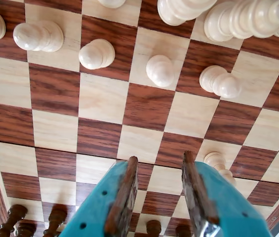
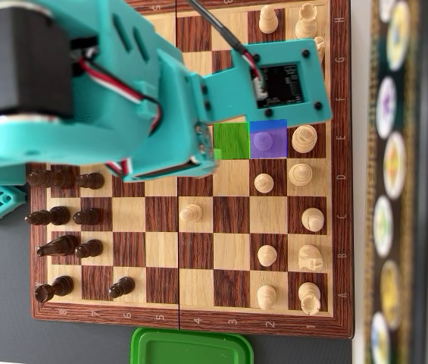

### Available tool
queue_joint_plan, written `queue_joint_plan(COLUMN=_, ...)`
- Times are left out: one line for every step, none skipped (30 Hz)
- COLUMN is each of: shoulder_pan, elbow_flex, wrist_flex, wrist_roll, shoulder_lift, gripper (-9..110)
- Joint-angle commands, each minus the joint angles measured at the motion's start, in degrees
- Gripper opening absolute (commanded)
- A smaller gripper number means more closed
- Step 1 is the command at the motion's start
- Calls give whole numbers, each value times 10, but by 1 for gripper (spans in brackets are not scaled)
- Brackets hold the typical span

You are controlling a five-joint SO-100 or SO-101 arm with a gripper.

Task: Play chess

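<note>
In the wrist view my gripper (image 1: 160, 160) is open and empty, with its two teal jaws hanging over the middle squares of the wooden chessboard (image 1: 102, 98). A white pawn (image 1: 217, 162) stands just right of the right jaw, apart from it. A row of white pawns (image 1: 160, 70) and taller white pieces (image 1: 243, 17) stand beyond. Dark pieces (image 1: 16, 216) show at the bottom edge. In the overhead view the teal arm (image 2: 160, 98) hides the gripper. A green square (image 2: 231, 140) and a blue square with a pawn (image 2: 263, 140) are marked on the board.
One white pawn (image 2: 191, 213) stands advanced near the board's centre fold. Dark pieces (image 2: 62, 216) line the left side, white pieces (image 2: 308, 258) the right. A green lid (image 2: 191, 347) lies below the board. A patterned strip (image 2: 392, 182) runs along the right.
</note>
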Motion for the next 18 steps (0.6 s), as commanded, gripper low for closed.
queue_joint_plan(shoulder_pan=-3, elbow_flex=-49, wrist_flex=4, wrist_roll=-1, shoulder_lift=-11, gripper=14)
queue_joint_plan(shoulder_pan=-2, elbow_flex=-55, wrist_flex=4, wrist_roll=-1, shoulder_lift=-17, gripper=14)
queue_joint_plan(shoulder_pan=-2, elbow_flex=-61, wrist_flex=4, wrist_roll=-1, shoulder_lift=-23, gripper=14)
queue_joint_plan(shoulder_pan=-2, elbow_flex=-64, wrist_flex=4, wrist_roll=-1, shoulder_lift=-29, gripper=14)
queue_joint_plan(shoulder_pan=-2, elbow_flex=-68, wrist_flex=4, wrist_roll=-2, shoulder_lift=-34, gripper=14)
queue_joint_plan(shoulder_pan=-2, elbow_flex=-72, wrist_flex=4, wrist_roll=-2, shoulder_lift=-40, gripper=14)
queue_joint_plan(shoulder_pan=-2, elbow_flex=-77, wrist_flex=4, wrist_roll=-2, shoulder_lift=-47, gripper=14)
queue_joint_plan(shoulder_pan=-2, elbow_flex=-83, wrist_flex=4, wrist_roll=-3, shoulder_lift=-54, gripper=14)
queue_joint_plan(shoulder_pan=-2, elbow_flex=-89, wrist_flex=4, wrist_roll=-3, shoulder_lift=-62, gripper=14)
queue_joint_plan(shoulder_pan=-2, elbow_flex=-96, wrist_flex=4, wrist_roll=-3, shoulder_lift=-69, gripper=14)
queue_joint_plan(shoulder_pan=-2, elbow_flex=-104, wrist_flex=4, wrist_roll=-3, shoulder_lift=-75, gripper=14)
queue_joint_plan(shoulder_pan=-2, elbow_flex=-110, wrist_flex=4, wrist_roll=-3, shoulder_lift=-83, gripper=14)
queue_joint_plan(shoulder_pan=-2, elbow_flex=-116, wrist_flex=4, wrist_roll=-3, shoulder_lift=-90, gripper=14)
queue_joint_plan(shoulder_pan=-2, elbow_flex=-122, wrist_flex=4, wrist_roll=-3, shoulder_lift=-97, gripper=14)
queue_joint_plan(shoulder_pan=-2, elbow_flex=-127, wrist_flex=4, wrist_roll=-3, shoulder_lift=-103, gripper=14)
queue_joint_plan(shoulder_pan=-2, elbow_flex=-133, wrist_flex=4, wrist_roll=-3, shoulder_lift=-109, gripper=14)
queue_joint_plan(shoulder_pan=-2, elbow_flex=-137, wrist_flex=4, wrist_roll=-3, shoulder_lift=-114, gripper=14)
queue_joint_plan(shoulder_pan=-2, elbow_flex=-142, wrist_flex=4, wrist_roll=-3, shoulder_lift=-120, gripper=14)
